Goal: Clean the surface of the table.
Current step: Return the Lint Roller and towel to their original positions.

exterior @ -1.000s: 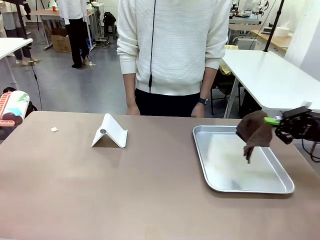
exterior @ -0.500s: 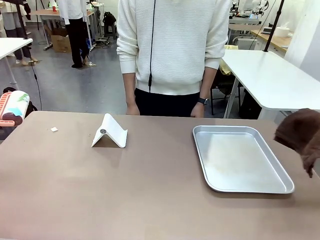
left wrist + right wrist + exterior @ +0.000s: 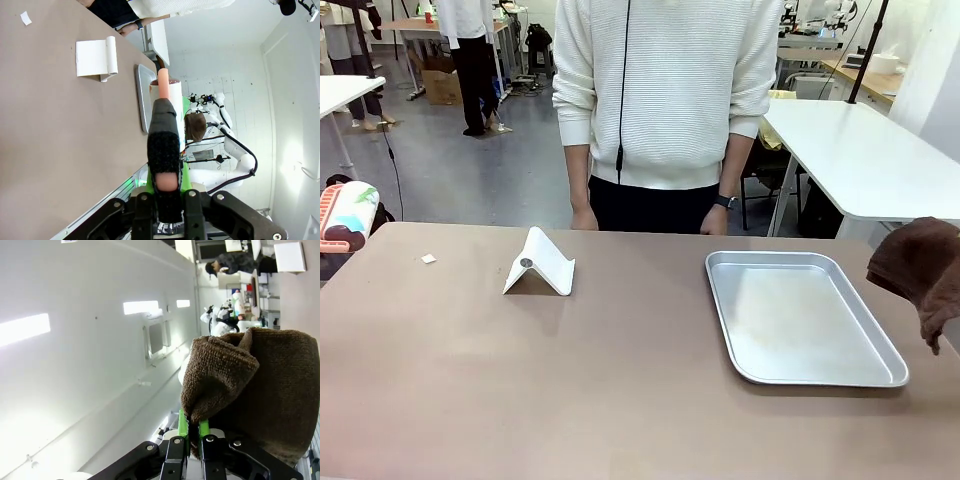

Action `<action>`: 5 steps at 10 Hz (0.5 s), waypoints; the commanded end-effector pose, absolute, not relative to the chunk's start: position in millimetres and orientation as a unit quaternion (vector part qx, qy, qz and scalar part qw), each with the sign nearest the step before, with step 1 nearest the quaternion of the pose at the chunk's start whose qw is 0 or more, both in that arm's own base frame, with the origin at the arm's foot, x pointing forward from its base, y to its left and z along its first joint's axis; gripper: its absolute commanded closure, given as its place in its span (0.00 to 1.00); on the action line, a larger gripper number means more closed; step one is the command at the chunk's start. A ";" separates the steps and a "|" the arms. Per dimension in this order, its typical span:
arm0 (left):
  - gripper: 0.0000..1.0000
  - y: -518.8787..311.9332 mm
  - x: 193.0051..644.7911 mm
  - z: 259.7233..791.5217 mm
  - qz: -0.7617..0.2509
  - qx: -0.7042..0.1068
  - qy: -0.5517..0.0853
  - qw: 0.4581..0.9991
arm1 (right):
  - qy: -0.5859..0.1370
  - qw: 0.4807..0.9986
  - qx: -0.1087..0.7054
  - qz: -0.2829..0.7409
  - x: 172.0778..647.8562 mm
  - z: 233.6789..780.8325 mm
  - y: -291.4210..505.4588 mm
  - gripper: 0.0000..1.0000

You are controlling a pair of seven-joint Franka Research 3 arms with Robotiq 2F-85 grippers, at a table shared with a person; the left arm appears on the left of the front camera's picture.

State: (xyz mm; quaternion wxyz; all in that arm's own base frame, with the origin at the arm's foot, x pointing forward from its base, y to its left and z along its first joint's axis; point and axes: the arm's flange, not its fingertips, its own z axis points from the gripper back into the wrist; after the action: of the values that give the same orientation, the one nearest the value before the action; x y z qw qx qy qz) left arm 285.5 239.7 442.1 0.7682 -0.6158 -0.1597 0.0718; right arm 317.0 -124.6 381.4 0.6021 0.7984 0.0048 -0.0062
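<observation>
Across the middle of the front view lies the counter (image 3: 620, 380), its brownish-taupe top wide and matte, running from the near edge to the person (image 3: 665, 100) standing at 12 o'clock. Nothing in the pictures shows a wiped patch, so I judge the cleaning as not yet begun on the bare surface: a small white scrap (image 3: 428, 259) sits at about 10 o'clock, a folded white stand (image 3: 540, 265) lies near 11 o'clock, and a shiny metal tray (image 3: 805, 315) rests at 3 o'clock, its floor bare. All of these would have to be worked around or moved.

At the far 3 o'clock edge a brown cloth (image 3: 920, 270) hangs in the air, clear of the tray and off the counter's side. The right wrist view shows the right tool (image 3: 190, 440) clamped on that cloth, green pads pinching a fold. The left tool (image 3: 165, 200) is clamped on a white cylindrical thing (image 3: 164, 145) with a green pattern and a coral-pink handle, held above the counter; what kind of cleaning thing it is I cannot tell.

Beyond the counter a white-topped table (image 3: 860, 150) stands at 2 o'clock, another person (image 3: 470, 50) at 11 o'clock on a grey floor, with benches and gear farther back
</observation>
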 end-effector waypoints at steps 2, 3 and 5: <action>1.00 238.4 286.3 445.4 0.075 -0.618 -0.165 0.765 | 0.001 0.603 0.798 -0.003 317.2 382.2 -123.8 0.91; 1.00 238.4 286.3 445.4 0.075 -0.618 -0.165 0.765 | 0.001 0.603 0.798 -0.003 317.2 382.2 -123.8 0.91; 1.00 238.4 286.3 445.4 0.075 -0.618 -0.165 0.765 | 0.001 0.603 0.798 -0.003 317.2 382.2 -123.8 0.91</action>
State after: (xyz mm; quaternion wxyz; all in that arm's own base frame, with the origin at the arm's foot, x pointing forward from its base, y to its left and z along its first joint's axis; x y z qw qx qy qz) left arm 285.5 239.7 442.1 0.7682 -0.6158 -0.1597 0.0718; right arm 316.9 -124.8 381.4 0.6021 0.7984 0.0044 -0.0064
